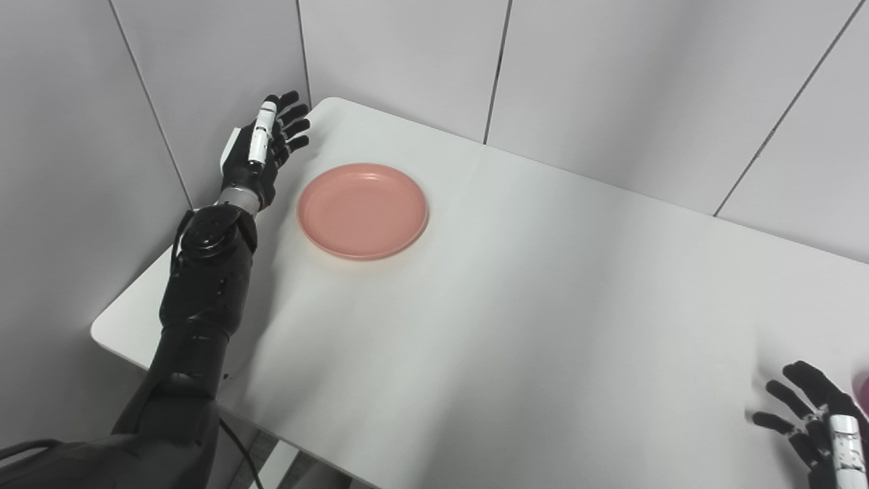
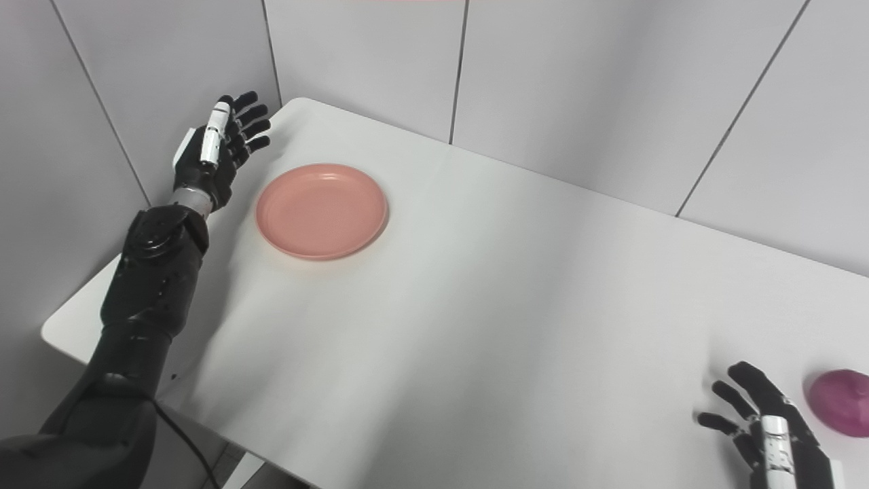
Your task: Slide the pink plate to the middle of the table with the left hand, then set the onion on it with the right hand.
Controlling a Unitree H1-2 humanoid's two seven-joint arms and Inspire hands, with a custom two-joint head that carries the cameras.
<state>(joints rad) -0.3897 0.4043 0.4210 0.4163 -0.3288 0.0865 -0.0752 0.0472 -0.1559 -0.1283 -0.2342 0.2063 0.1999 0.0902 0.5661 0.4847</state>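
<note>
At the far left corner of the surface (image 1: pixel 543 305) my left hand (image 1: pixel 261 153) hovers with fingers spread, holding nothing, just beside the plate (image 1: pixel 362 210) but apart from it. The slide, I judge, has not begun: the plate lies well left of the middle. Next I must bring the palm against its left rim and push rightward. My right hand (image 2: pixel 767 424) waits open and empty near the onion (image 2: pixel 840 402), not touching it. Its palm is cut off at the bottom edge, the onion at the right.
</note>
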